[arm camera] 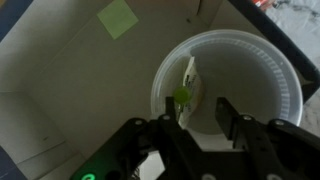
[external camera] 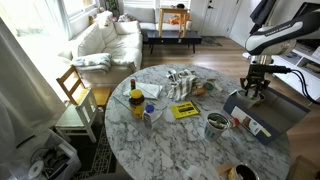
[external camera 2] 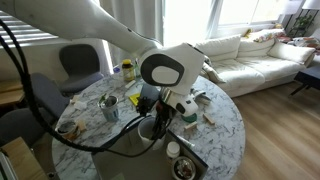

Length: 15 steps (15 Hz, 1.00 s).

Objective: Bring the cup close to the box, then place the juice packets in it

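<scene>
The grey box [external camera: 275, 118] stands at the table's edge, and my gripper [external camera: 255, 92] hangs right over it. In the wrist view the box's grey inside [arm camera: 60, 90] fills the frame, with a white round container [arm camera: 270, 90] on its floor. A juice packet [arm camera: 190, 80] with a green spot lies in that container. My gripper [arm camera: 205, 112] is open just above it, one finger over the packet's end. The silver metal cup [external camera: 217, 123] stands on the table beside the box and also shows in an exterior view [external camera 2: 109, 107]. More juice packets lie mid-table.
A flat yellow packet [external camera: 185, 110], a yellow-topped bottle [external camera: 137, 100] and a dark-filled bowl [external camera: 243, 172] are on the round marble table [external camera: 150, 145]. A green note [arm camera: 117, 18] is stuck inside the box. A wooden chair [external camera: 75, 90] stands beside the table.
</scene>
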Motion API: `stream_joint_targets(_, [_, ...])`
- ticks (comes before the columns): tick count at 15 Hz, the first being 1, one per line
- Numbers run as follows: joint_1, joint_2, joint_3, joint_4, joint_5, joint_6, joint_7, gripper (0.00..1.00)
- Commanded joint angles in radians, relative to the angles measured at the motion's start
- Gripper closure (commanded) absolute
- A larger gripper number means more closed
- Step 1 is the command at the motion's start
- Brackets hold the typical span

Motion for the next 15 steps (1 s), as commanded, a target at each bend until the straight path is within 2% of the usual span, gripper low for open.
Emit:
stream_joint_targets(1, [-0.010,0.020,0.008,0.020,-0.011,-0.020,-0.021,0.53])
stream_joint_targets(2, [-0.010,0.022,0.009,0.020,-0.009,-0.019,-0.022,0.62])
stream_joint_targets(3, [-0.010,0.023,0.010,0.021,-0.005,-0.017,-0.022,0.77])
stream_joint_targets(5, [-0.012,0.022,0.012,0.021,0.001,-0.015,-0.025,0.95])
stream_joint_targets(6, [-0.012,0.021,0.013,0.022,0.002,-0.015,-0.026,1.00])
stream_joint_targets(8, [-0.013,0.014,0.012,0.028,0.001,-0.020,-0.029,0.96])
stream_joint_targets(9, [-0.012,0.007,0.011,0.032,-0.002,-0.022,-0.032,1.00])
stream_joint_targets(15, [-0.016,-0.049,0.014,0.087,-0.016,-0.112,-0.098,1.00])
